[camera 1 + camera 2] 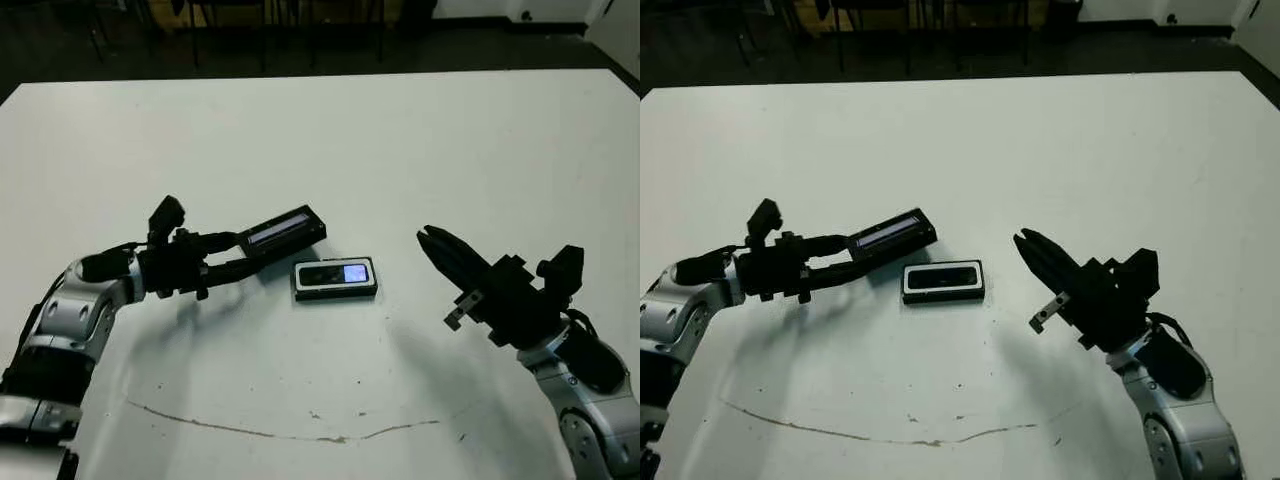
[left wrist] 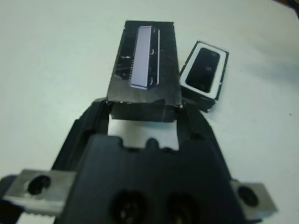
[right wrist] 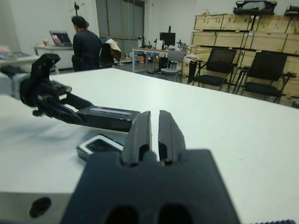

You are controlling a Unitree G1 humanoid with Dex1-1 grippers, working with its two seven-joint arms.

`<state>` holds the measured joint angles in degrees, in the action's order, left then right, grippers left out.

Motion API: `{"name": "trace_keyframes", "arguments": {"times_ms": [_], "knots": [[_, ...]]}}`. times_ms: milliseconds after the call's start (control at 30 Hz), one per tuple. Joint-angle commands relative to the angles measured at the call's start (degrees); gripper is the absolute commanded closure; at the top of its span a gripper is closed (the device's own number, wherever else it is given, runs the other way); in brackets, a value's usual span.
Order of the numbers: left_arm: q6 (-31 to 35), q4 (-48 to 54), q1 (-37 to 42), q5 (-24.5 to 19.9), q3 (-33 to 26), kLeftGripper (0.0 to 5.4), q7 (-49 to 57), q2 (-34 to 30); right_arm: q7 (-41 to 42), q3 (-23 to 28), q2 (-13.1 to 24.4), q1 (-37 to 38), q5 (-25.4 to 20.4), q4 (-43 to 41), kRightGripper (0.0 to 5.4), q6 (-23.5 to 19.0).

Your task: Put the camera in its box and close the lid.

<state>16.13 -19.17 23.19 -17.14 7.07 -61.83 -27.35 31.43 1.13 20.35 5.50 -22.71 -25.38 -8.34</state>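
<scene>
One white counter point(image 1: 330, 140). Two black two-fingered hands: the left hand point(image 1: 236, 255) pinches one end of the single flat black lid with a pale grey label strip point(image 1: 284, 230), held tilted just beside the box; the right hand point(image 1: 437, 246) is empty, fingers pressed together. One shallow black box with white lining point(image 1: 335, 279) rests on the counter, the one slim black camera bar point(image 1: 336, 274) already lying inside. The lid looks light and stiff (probably card, easily skewed), best gripped by its short edge.

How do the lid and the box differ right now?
The lid is held in the left gripper, lifted off the table; the box lies flat on the table. The lid's top is black with a pale strip; the box shows a white rim around the camera inside. Both are small black rectangles.
</scene>
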Motion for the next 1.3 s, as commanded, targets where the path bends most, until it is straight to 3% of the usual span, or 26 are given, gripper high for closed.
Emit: {"name": "trace_keyframes", "arguments": {"times_ms": [33,167,300,500,667,867,967,1300], "knots": [[-0.2,-3.5,2.3,2.0,1.5,2.94,-1.7,-0.3,-0.3,0.0,1.2,0.1,1.6,1.0,5.40,-1.1],[-1.6,-6.8,4.3,2.7,2.3,2.94,-4.1,0.5,0.2,0.3,0.5,0.4,0.6,1.8,5.40,-0.8],[-2.9,-9.5,5.7,2.5,2.5,2.94,-7.2,0.8,5.5,0.4,-1.0,-1.7,3.0,17.0,5.40,12.0],[-4.2,-12.5,6.9,1.3,1.4,2.94,-11.6,1.0,4.5,-0.1,-0.4,-1.2,5.9,16.7,5.40,13.9],[-5.6,-14.8,7.0,-0.5,-1.3,2.94,-12.9,1.9,7.8,0.0,-2.0,-2.7,2.9,21.9,5.40,16.8],[-5.6,-15.2,6.9,-1.4,-2.6,2.94,-14.5,2.5,8.4,0.2,-2.5,-2.5,1.9,22.6,5.40,16.5],[-5.1,-15.1,7.2,-1.1,-2.3,2.94,-15.5,2.7,8.8,0.2,-2.7,-2.7,2.3,23.5,5.40,18.0],[-5.7,-16.0,8.1,2.2,1.4,2.94,-16.5,3.5,7.6,0.2,-1.6,-2.5,3.5,21.0,5.40,16.7]]}}
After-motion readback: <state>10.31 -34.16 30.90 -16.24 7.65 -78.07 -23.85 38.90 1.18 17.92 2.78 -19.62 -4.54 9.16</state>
